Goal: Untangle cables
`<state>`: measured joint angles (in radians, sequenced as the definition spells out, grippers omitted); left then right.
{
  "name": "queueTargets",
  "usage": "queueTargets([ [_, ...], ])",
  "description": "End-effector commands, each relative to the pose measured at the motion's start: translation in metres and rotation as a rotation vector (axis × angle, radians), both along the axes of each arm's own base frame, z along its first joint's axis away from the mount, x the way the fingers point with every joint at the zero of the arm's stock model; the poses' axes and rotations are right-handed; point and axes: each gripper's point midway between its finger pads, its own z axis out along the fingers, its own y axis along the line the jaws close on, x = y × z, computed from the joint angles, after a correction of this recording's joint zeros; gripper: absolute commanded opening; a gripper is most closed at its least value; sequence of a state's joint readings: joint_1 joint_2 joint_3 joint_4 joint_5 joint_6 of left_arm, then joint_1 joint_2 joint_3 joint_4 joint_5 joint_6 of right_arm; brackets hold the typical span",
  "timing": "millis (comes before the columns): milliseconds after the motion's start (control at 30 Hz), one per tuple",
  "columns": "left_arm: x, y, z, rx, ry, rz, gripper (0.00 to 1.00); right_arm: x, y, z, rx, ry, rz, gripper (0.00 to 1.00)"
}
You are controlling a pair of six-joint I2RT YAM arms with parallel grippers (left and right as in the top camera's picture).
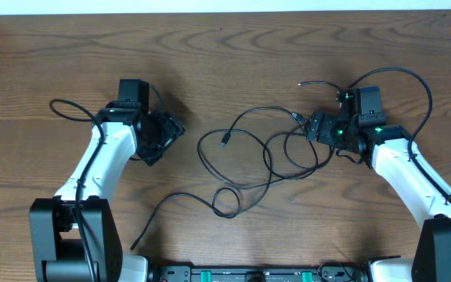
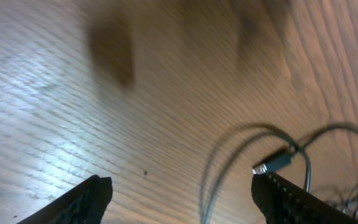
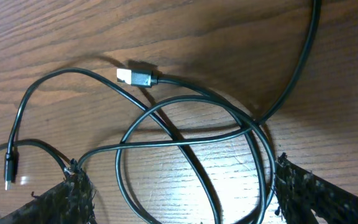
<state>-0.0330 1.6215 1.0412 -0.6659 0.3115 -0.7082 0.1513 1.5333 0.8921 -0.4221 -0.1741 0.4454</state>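
Tangled black cables [image 1: 268, 164] lie mid-table [image 1: 225, 47], plugs showing. The right hand [image 3: 179, 177] hangs spread over the loops, and the left hand [image 1: 165, 133] gapes empty, well aside. Likely best: pinch one strand near a plug and draw outward slowly.

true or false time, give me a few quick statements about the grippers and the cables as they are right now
1. The left gripper is open, with nothing between its jaws. True.
2. The right gripper hangs over bare wood, well away from the cables. False: it is open and right over the tangle, with cable loops lying on the table between its jaws.
3. The cables lie straight, side by side. False: they loop and cross one another.
4. A silver-tipped plug lies flat on the table in the right wrist view. True.
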Motion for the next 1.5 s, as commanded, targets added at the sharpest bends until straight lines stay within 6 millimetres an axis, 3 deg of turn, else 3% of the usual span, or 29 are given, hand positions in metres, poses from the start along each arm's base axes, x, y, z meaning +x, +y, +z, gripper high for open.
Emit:
queueTargets([
  [0,-0.003,-0.019,0.003,-0.044,-0.022,-0.144,0.79,-0.003,0.000,-0.003,-0.010,0.009,-0.009,0.91],
  [100,-0.011,-0.033,0.003,-0.078,0.000,-0.182,0.80,-0.003,0.000,-0.003,-0.010,0.009,-0.008,0.91],
  [233,-0.020,-0.065,0.005,-0.059,-0.086,-0.512,0.82,-0.003,0.000,-0.003,-0.010,0.009,-0.009,0.91],
  [400,-0.030,-0.096,0.005,-0.030,-0.120,-0.664,0.83,-0.004,-0.001,-0.004,-0.011,0.014,-0.008,0.93],
  [600,-0.049,-0.111,0.002,-0.103,0.102,-0.245,0.84,-0.007,-0.004,-0.006,-0.027,0.027,-0.015,0.94],
  [733,-0.065,-0.137,0.009,-0.213,0.214,-0.115,0.84,-0.010,-0.005,-0.008,-0.032,0.039,-0.017,0.94],
  [900,-0.076,-0.151,0.008,-0.221,0.308,0.061,0.84,-0.011,-0.005,-0.009,-0.033,0.048,-0.017,0.95],
  [1067,-0.089,-0.163,0.006,-0.204,0.361,0.144,0.84,-0.012,-0.005,-0.009,-0.034,0.051,-0.017,0.95],
  [1300,-0.119,-0.164,-0.001,-0.086,0.423,0.185,0.84,-0.013,-0.005,-0.009,-0.034,0.056,-0.017,0.96],
  [1367,-0.122,-0.161,-0.003,-0.055,0.421,0.192,0.93,-0.013,-0.005,-0.010,-0.034,0.056,-0.017,0.96],
  [1467,-0.126,-0.161,-0.005,-0.038,0.427,0.199,0.94,-0.014,-0.005,-0.010,-0.035,0.059,-0.017,0.96],
])
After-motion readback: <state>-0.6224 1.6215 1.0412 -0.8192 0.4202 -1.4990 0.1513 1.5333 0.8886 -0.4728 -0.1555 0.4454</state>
